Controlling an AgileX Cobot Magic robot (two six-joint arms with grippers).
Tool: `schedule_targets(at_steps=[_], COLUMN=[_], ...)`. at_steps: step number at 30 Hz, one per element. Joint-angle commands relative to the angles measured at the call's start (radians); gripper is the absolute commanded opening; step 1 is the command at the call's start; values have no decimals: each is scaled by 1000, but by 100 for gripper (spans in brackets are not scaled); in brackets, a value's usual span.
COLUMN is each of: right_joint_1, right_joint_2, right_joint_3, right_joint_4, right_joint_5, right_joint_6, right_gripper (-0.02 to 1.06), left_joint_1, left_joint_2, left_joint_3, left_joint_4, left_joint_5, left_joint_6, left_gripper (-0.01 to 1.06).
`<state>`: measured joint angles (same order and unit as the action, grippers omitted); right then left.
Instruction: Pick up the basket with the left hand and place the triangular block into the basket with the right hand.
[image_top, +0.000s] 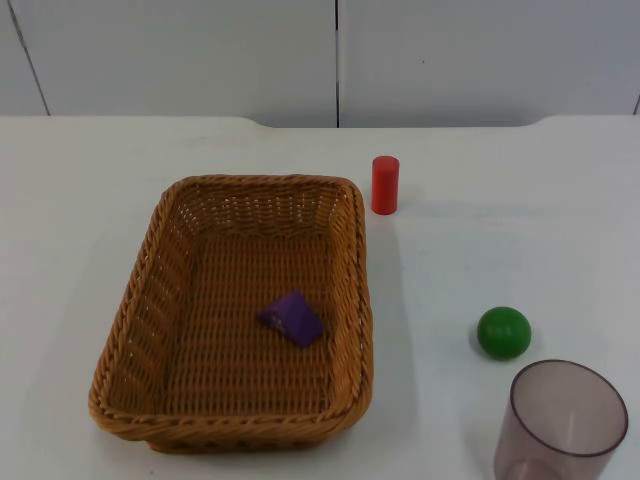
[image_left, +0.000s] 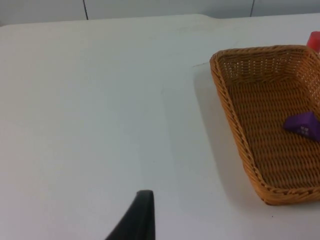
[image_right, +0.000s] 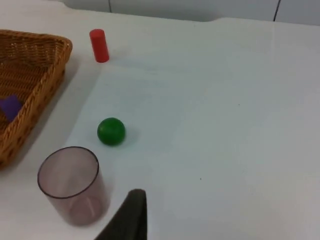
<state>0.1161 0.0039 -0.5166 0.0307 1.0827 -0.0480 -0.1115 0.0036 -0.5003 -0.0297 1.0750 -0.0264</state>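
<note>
Lying inside the wicker basket (image_top: 240, 310) in the top view, the purple triangular block (image_top: 291, 318) is resting on the woven floor, while the basket is sitting flat on the white table (image_top: 80, 220); a red cylinder (image_top: 385, 184), green ball (image_top: 503, 332) and smoky cup (image_top: 565, 420) are standing to its right.

The left gripper (image_left: 137, 217) is hanging over bare table beside the basket's rim, grasping nothing; whether it is spread or closed I cannot tell.

The right gripper (image_right: 130, 215) is hovering near the cup, holding nothing, its spread equally unclear. The block looks delivered; the basket isn't being held.
</note>
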Motion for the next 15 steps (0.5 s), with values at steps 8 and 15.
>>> schedule_targets(at_steps=[8, 15], right_joint_1=[-11, -11], right_joint_2=[-4, -4], right_joint_3=[1, 1], right_joint_4=[-2, -2], right_joint_5=[-4, -4], right_joint_6=[-1, 10], right_gripper=[105, 105], left_joint_1=[-4, 57], left_joint_2=[-4, -4], left_joint_3=[4, 4], left_joint_4=[-10, -9], left_joint_5=[-3, -3], left_joint_6=[-9, -9], left_gripper=[105, 105])
